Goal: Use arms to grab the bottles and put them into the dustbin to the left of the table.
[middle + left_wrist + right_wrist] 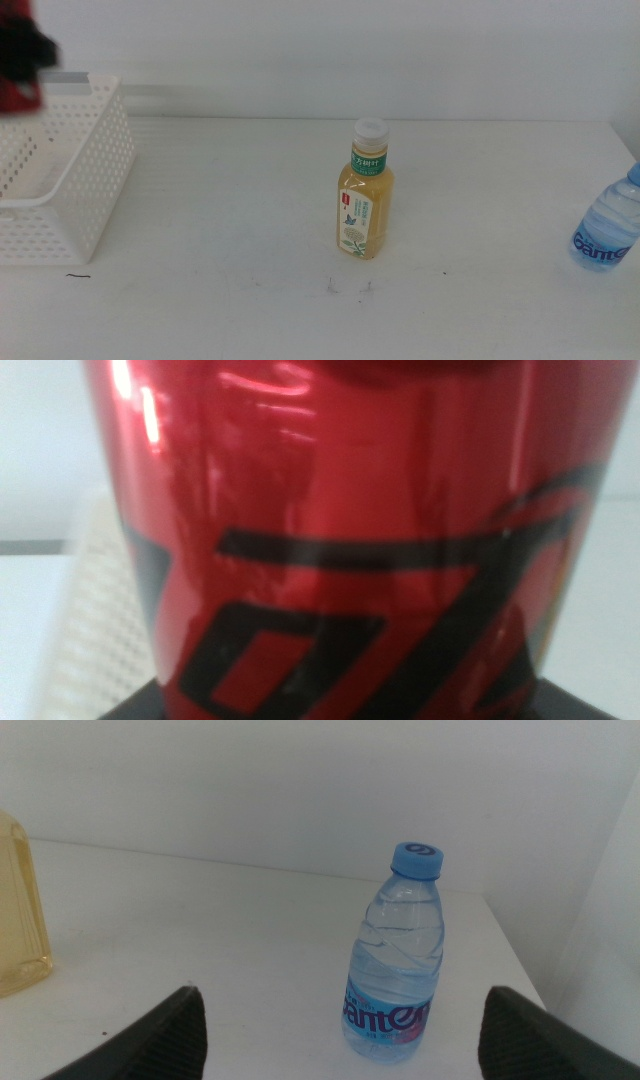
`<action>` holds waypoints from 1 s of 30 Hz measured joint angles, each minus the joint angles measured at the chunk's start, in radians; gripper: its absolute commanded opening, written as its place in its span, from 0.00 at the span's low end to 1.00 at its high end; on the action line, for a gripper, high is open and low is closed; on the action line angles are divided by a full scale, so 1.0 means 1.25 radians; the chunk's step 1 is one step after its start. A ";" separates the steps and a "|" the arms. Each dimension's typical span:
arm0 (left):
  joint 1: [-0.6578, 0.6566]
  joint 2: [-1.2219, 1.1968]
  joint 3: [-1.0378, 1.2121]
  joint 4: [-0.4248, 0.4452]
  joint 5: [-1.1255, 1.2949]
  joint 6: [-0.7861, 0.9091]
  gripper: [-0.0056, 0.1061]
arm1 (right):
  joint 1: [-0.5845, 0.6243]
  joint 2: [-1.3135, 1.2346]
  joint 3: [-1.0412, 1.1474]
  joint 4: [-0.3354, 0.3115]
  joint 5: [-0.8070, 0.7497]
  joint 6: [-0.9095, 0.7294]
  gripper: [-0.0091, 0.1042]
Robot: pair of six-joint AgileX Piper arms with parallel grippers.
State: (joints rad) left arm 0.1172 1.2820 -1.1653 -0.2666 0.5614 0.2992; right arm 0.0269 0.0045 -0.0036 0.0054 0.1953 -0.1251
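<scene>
In the middle view the left claw (22,60) hangs over the white dustbin (85,190) at the tabletop's (220,230) left edge, gripping one red cola can (18,95); one tea bottle (365,190) stands mid-tabletop and one water bottle (607,232) at the right edge. The left wrist view fills with the can (340,540), clamped. The right wrist view shows the right claw (340,1035) spread wide facing the water bottle (397,955). A release off-centre could bounce the can off the rim.
</scene>
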 measured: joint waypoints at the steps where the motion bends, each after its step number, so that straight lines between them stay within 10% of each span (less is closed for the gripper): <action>1: 0.023 0.011 -0.034 -0.011 0.030 0.015 0.03 | 0.000 0.000 0.000 0.000 0.000 0.000 0.85; 30: 0.137 0.551 -0.333 0.049 0.256 0.069 0.06 | 0.000 0.000 0.000 0.000 0.000 0.000 0.85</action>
State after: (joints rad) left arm 0.2887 1.9706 -1.5816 -0.2054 0.8812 0.3852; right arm 0.0269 0.0045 -0.0036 0.0054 0.1953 -0.1251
